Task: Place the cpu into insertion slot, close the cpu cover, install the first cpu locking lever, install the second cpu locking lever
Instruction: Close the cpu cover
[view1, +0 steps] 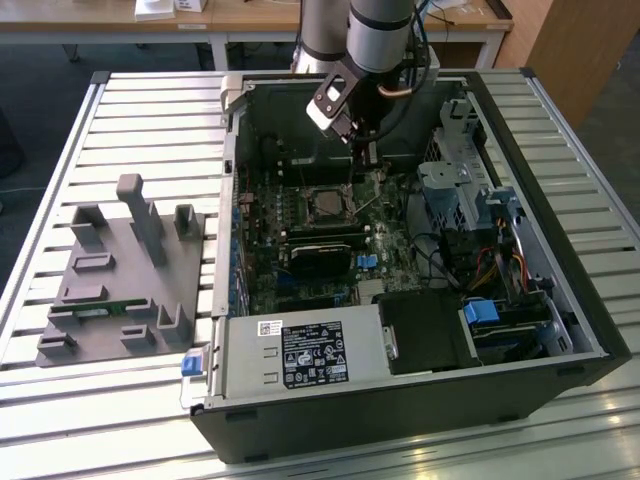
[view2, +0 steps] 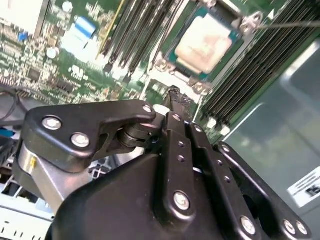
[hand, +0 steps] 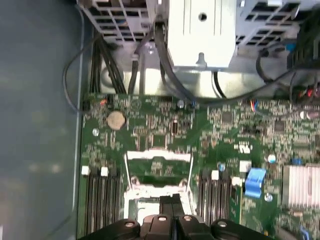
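End effector: my black two-fingered end effector hangs inside the case, its tips just beside the insertion slot; in both wrist views its fingers are pressed together tip to tip and I hold nothing

Insertion slot: the small square socket with a black and silver rim sits on the green motherboard

Cpu: the small flat square chip with a dull silver-grey metal top lies flat inside the insertion slot, with a thin green edge around its top

Cpu cover: the thin square silver metal frame plate with a cut-out middle sits at the insertion slot just beyond my fingertips, with green board visible through the cut-out; I cannot tell how far it is tilted

Locking lever: a thin silver wire lever runs outward from one corner of the insertion slot

Memory slots: long narrow black slots flank the insertion slot on two sides

Card: a long black rectangular card lies near the insertion slot

Case: the open black computer case surrounds the insertion slot and rests on the slatted metal desk

Fixture: a grey moulded holder block stands well apart from the insertion slot, outside the case on the exterior view's left
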